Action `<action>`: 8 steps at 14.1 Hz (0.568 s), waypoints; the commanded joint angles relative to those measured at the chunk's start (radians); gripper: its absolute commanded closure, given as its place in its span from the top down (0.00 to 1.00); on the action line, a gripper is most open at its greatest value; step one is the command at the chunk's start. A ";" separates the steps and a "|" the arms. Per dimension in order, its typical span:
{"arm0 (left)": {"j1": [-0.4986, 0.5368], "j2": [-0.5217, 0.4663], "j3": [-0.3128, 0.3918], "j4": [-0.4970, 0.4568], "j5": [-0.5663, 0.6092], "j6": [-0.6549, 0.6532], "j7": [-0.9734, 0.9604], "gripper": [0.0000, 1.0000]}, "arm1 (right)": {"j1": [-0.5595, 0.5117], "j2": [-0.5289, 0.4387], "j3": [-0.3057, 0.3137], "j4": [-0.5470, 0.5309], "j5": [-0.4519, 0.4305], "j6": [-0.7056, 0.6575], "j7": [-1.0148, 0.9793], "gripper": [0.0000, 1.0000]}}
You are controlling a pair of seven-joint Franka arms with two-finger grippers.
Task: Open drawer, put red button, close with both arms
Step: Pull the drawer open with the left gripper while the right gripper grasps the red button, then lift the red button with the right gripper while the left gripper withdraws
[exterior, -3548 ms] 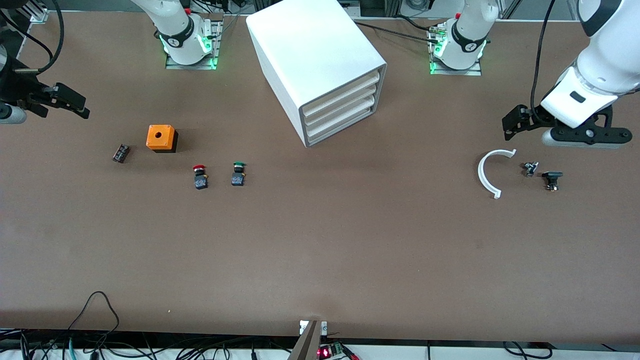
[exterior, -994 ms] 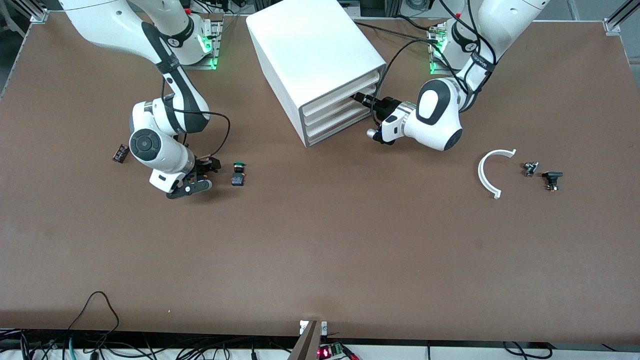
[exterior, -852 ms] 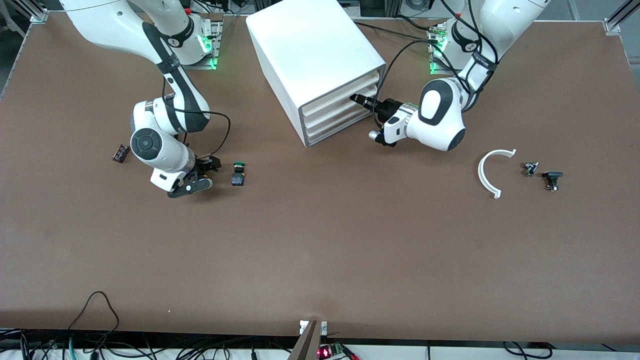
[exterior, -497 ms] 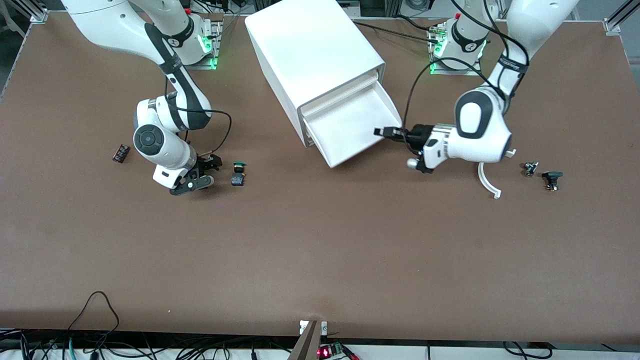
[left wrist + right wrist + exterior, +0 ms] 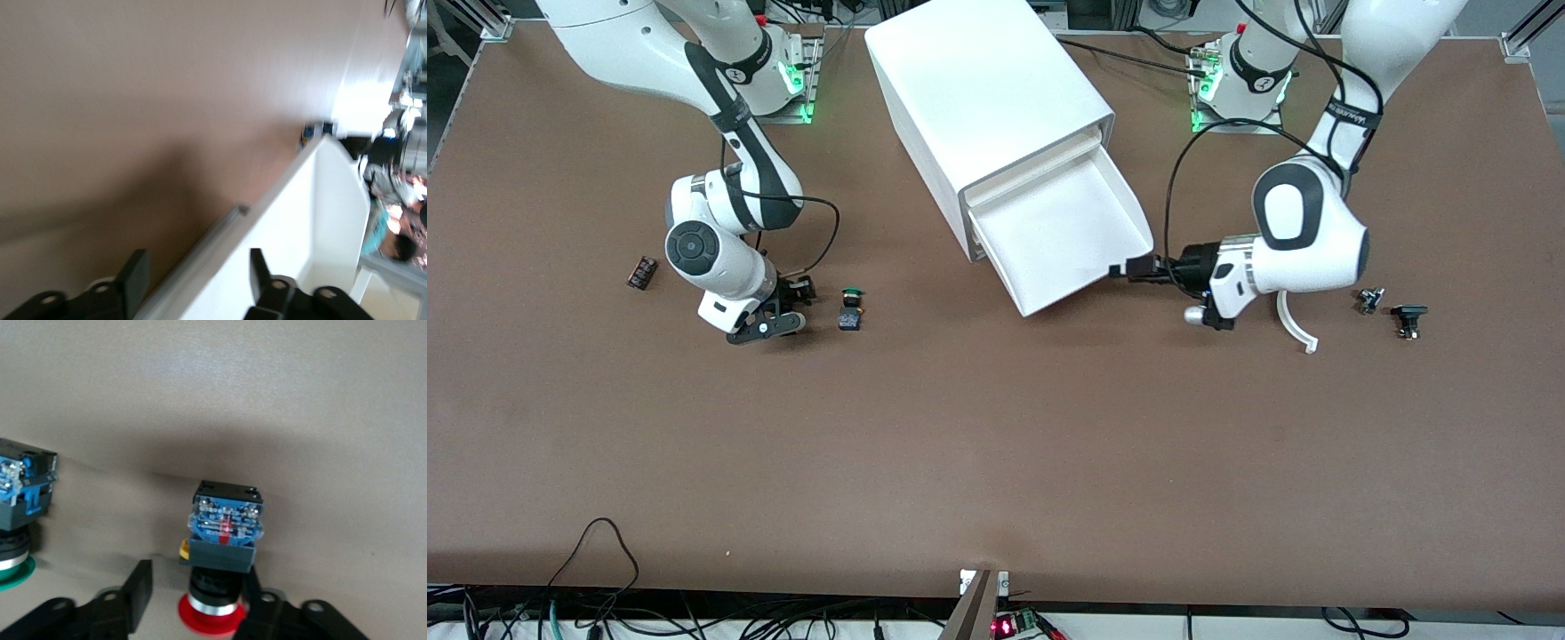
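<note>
Red cap on a black body: the red button [image 5: 221, 547] lies on the table [image 5: 996, 427] toward the right arm's end, right under the right gripper [image 5: 783, 307], hidden by it in the front view. In the right wrist view it sits between the 2 fingers [image 5: 137, 590], which stand apart w/ a gap on at least 1 side, so the jaws are part open around it, not yet squeezing. Its long axis runs along the fingers' reach, cap end toward the palm, blue terminal end pointing away. Right arm is by far the nearer one; my guess is next move = pinch across the body, then lift.

The green button [image 5: 851, 309] lies just beside it, toward the cabinet [image 5: 983, 107], apart from the fingers but near enough to get bumped.

The drawer [image 5: 1063, 236], middle of 3, is pulled well out & looks empty. The left gripper [image 5: 1125, 269] is at the drawer's front corner; left wrist view shows its 2 fingers [image 5: 137, 280] spread w/ the front lip between them, not clamped as far as I can see.

From the red button the drawer lies toward the left arm's end, so the carry goes that way.

Writing: none readable on buttons or cabinet.
</note>
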 commanded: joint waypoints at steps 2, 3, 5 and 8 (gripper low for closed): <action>0.130 -0.116 0.065 0.008 0.043 -0.012 -0.015 1.00 | -0.008 0.007 0.008 -0.005 -0.005 0.015 0.038 0.49; 0.136 -0.139 0.077 0.023 0.050 -0.015 -0.018 1.00 | -0.008 0.007 0.008 -0.003 -0.007 0.015 0.034 0.44; 0.156 -0.184 0.135 0.052 0.171 -0.040 -0.018 1.00 | -0.006 0.007 0.010 0.008 -0.008 0.012 0.032 0.35; 0.156 -0.204 0.202 0.254 0.464 -0.249 -0.021 1.00 | -0.006 0.010 0.010 0.026 -0.008 0.012 0.041 0.29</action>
